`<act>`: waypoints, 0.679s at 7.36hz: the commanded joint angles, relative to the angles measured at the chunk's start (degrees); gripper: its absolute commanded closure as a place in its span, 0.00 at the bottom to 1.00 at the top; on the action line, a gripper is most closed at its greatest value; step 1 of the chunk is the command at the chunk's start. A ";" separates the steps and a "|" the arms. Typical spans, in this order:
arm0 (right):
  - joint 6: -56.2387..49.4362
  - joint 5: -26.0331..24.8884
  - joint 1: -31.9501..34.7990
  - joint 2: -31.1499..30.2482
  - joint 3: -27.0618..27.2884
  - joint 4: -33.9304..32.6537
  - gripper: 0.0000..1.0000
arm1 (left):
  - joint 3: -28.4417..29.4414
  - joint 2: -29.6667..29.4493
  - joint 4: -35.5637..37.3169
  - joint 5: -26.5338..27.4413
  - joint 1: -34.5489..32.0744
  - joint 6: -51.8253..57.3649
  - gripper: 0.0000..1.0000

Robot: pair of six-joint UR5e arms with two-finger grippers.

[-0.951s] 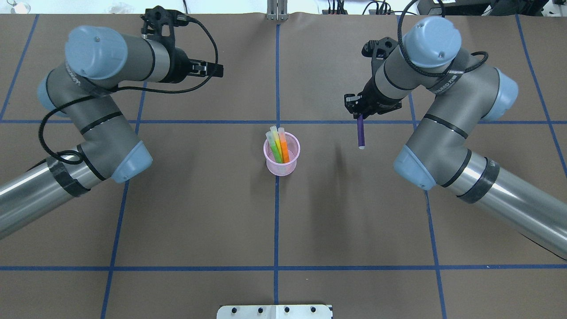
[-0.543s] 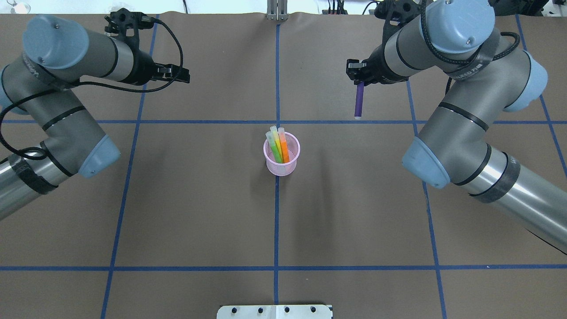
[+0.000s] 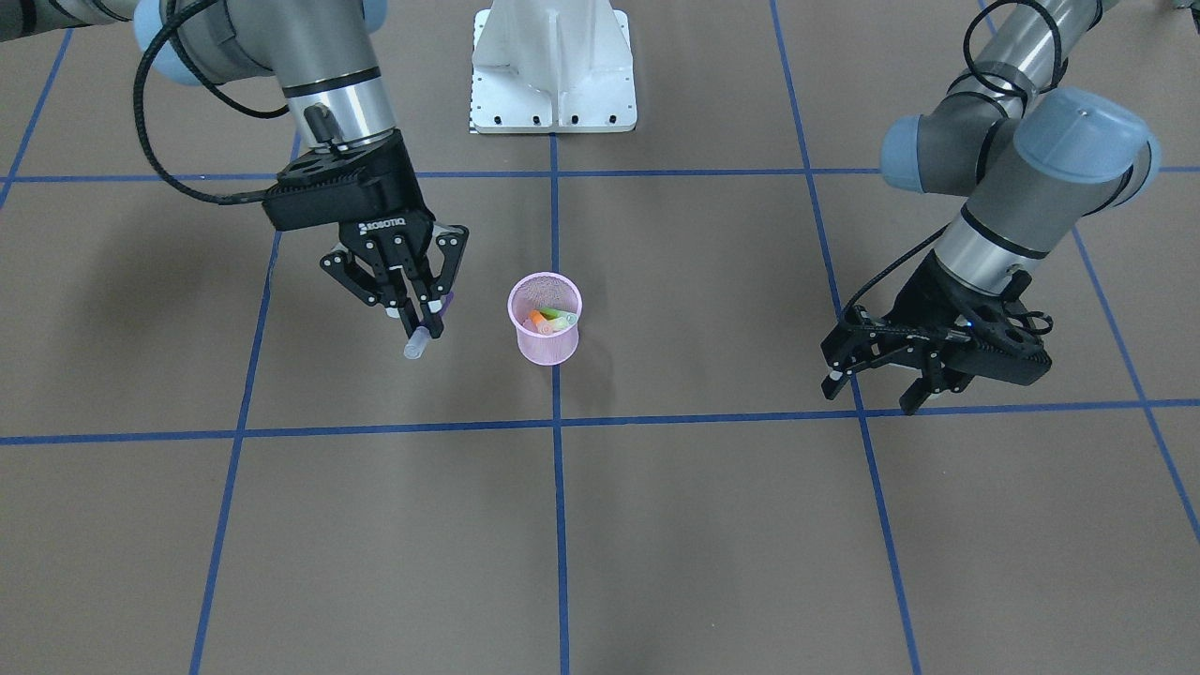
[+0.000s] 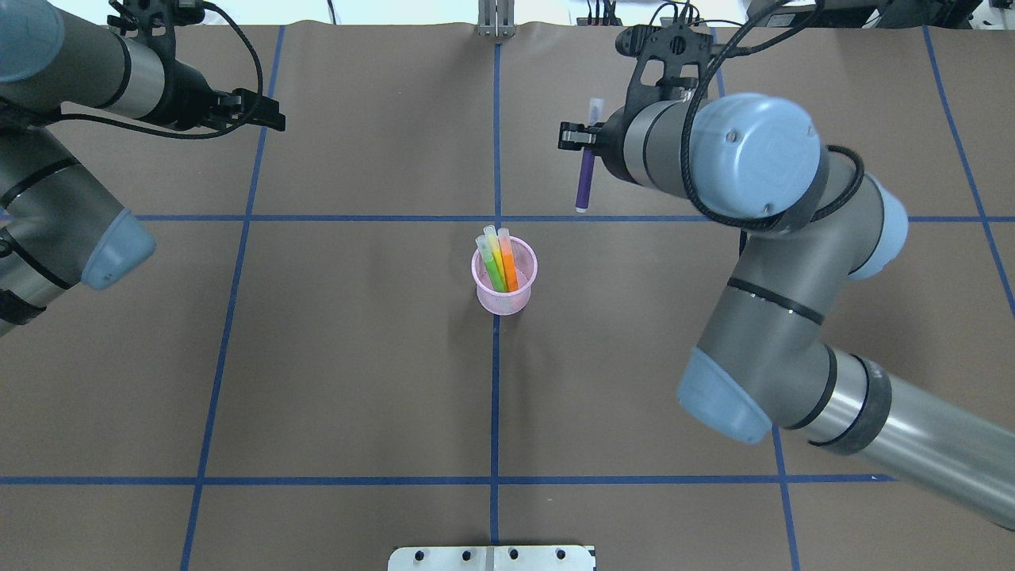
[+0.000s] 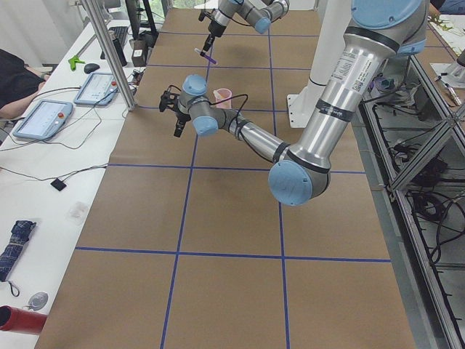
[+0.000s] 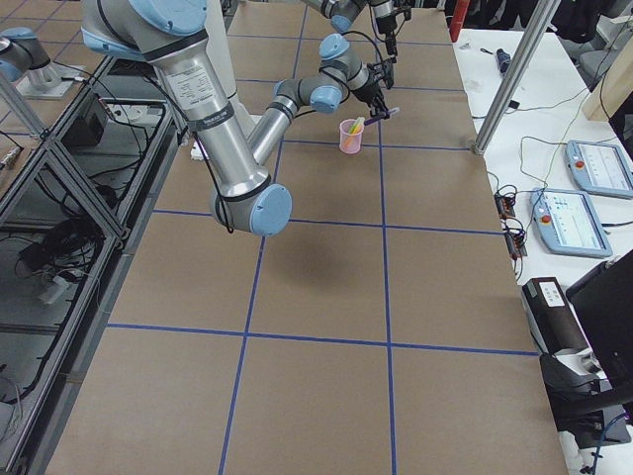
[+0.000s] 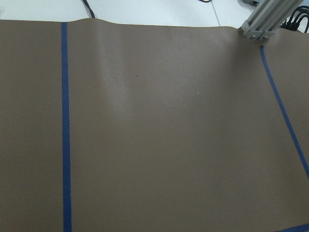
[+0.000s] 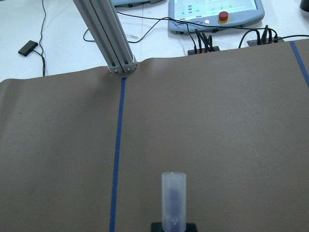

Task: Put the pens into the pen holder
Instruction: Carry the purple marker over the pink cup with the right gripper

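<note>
Across the bench (image 3: 656, 525) in the front-facing view, the right end effector (image 3: 419, 317) is pinching the purple pen (image 3: 415, 349) between nearly closed fingers, just beside the pen holder (image 3: 544, 351). The holder is carrying the green, orange and yellow pens (image 3: 549, 320). The left end effector (image 3: 877, 389) is hanging open and empty, well apart. From overhead, the purple pen is hanging beyond the holder, towards the robot's right. On the right wrist camera, its whitish cap is pointing up the frame.
</note>
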 commanded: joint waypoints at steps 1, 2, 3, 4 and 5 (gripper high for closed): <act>-0.54 -8.56 -6.99 -0.29 -0.58 6.43 1.00 | 0.02 1.22 -0.33 -0.26 -0.55 0.77 0.02; -0.80 -12.92 -8.93 0.14 -1.10 7.93 1.00 | 0.02 1.93 -0.59 -0.26 -0.63 1.03 0.02; -2.11 -16.97 -11.04 0.05 -1.72 8.12 1.00 | 0.02 1.93 -0.59 -0.26 -0.63 1.04 0.02; -2.38 -18.84 -11.41 0.23 -3.72 9.77 1.00 | 0.02 2.02 -0.59 -0.26 -0.72 1.04 0.02; -2.82 -19.29 -11.59 0.40 -5.92 11.53 1.00 | 0.19 2.11 -0.59 -0.26 -0.81 1.04 0.02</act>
